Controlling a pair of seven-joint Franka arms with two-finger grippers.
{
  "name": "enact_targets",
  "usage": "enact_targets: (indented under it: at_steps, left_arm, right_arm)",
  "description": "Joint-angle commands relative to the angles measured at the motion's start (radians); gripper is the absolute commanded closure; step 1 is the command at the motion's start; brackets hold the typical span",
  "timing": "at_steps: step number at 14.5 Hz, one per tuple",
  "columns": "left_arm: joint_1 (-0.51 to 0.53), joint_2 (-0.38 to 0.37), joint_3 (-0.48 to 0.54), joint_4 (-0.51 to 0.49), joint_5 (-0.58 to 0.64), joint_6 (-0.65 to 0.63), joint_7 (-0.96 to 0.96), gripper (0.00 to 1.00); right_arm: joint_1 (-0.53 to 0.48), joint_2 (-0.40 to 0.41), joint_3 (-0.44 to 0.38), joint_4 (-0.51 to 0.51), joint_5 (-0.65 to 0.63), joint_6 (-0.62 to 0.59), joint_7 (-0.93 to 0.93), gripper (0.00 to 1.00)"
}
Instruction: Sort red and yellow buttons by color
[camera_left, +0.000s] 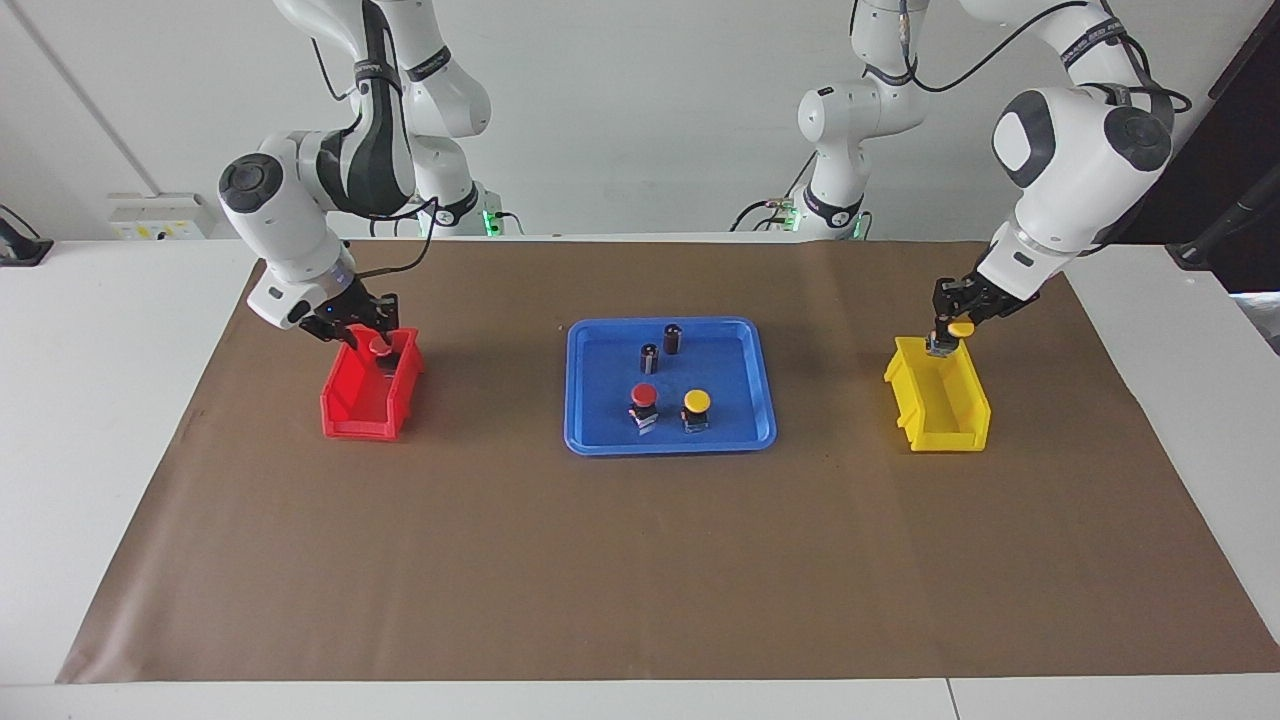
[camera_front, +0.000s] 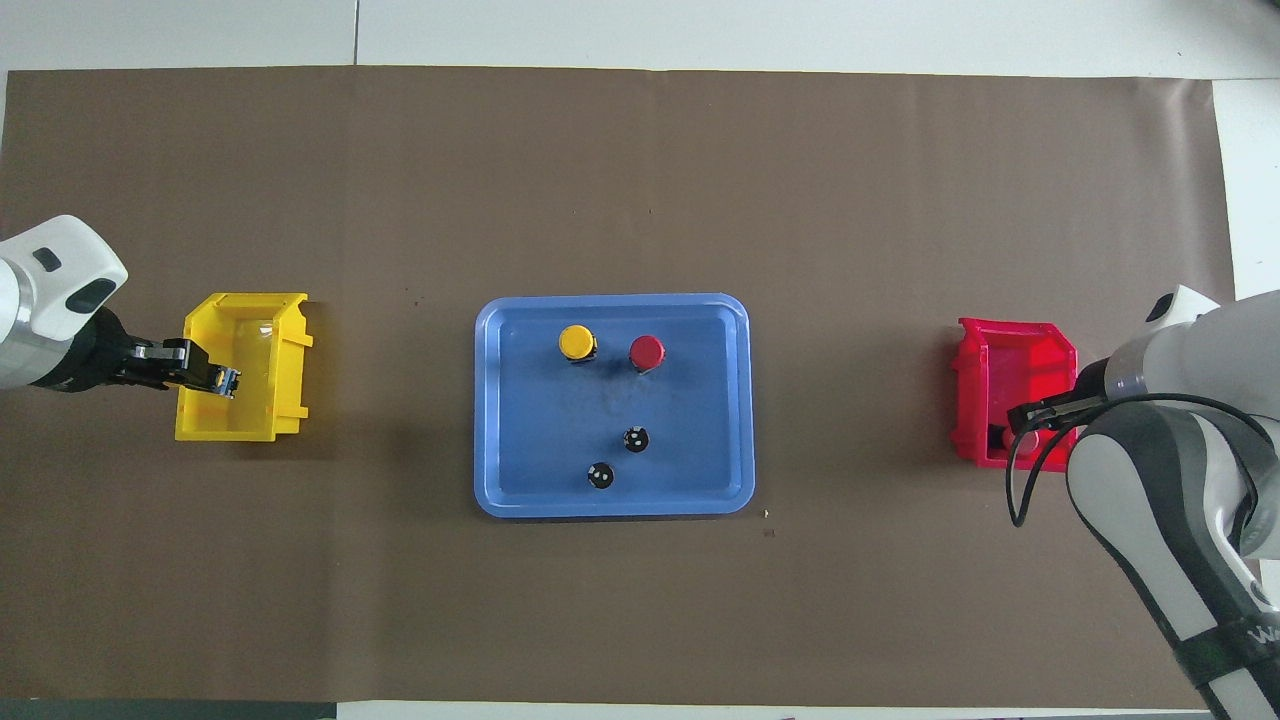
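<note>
My right gripper (camera_left: 372, 338) is part open at a red button (camera_left: 381, 347) in the mouth of the red bin (camera_left: 362, 412), at the end nearest the robots. My left gripper (camera_left: 941, 338) is shut on a yellow button (camera_left: 962, 328) just above the yellow bin (camera_left: 950, 425), also at its end nearest the robots. One red button (camera_left: 644, 395) and one yellow button (camera_left: 696, 402) stand side by side in the blue tray (camera_left: 575, 400). In the overhead view the left gripper (camera_front: 215, 379) reaches over the yellow bin (camera_front: 260, 425), and the right gripper (camera_front: 1025, 414) is over the red bin (camera_front: 975, 400).
Two small dark cylinders (camera_left: 650, 356) (camera_left: 673, 337) stand in the tray, nearer to the robots than the buttons. The tray sits mid-table on a brown mat (camera_left: 640, 560). The red bin is toward the right arm's end, the yellow bin toward the left arm's end.
</note>
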Motion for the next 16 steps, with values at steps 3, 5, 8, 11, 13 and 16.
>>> enact_targets:
  at_steps: [3, 5, 8, 11, 13, 16]
  left_arm:
    - [0.039, 0.006, -0.003, -0.109, 0.021, 0.135, -0.035, 0.73]
    - [0.039, 0.024, -0.003, -0.149, 0.021, 0.205, -0.055, 0.73]
    - [0.039, 0.073, -0.003, -0.159, 0.021, 0.283, -0.066, 0.73]
    - [0.044, 0.112, -0.003, -0.175, 0.023, 0.337, -0.057, 0.72]
    - [0.047, 0.115, -0.003, -0.199, 0.023, 0.349, -0.051, 0.72]
    - [0.045, 0.113, -0.003, -0.199, 0.023, 0.337, -0.029, 0.72]
  right_arm:
    - [0.165, 0.113, 0.013, 0.283, 0.011, -0.141, 0.223, 0.47]
    - [0.27, 0.144, 0.015, 0.319, 0.015, -0.076, 0.407, 0.47]
    - [0.445, 0.296, 0.015, 0.511, 0.014, -0.041, 0.686, 0.47]
    - [0.566, 0.527, 0.015, 0.753, -0.009, -0.037, 0.808, 0.47]
    - [0.621, 0.598, 0.015, 0.772, -0.087, 0.039, 0.863, 0.46]
    - [0.632, 0.596, 0.016, 0.689, -0.092, 0.133, 0.879, 0.46]
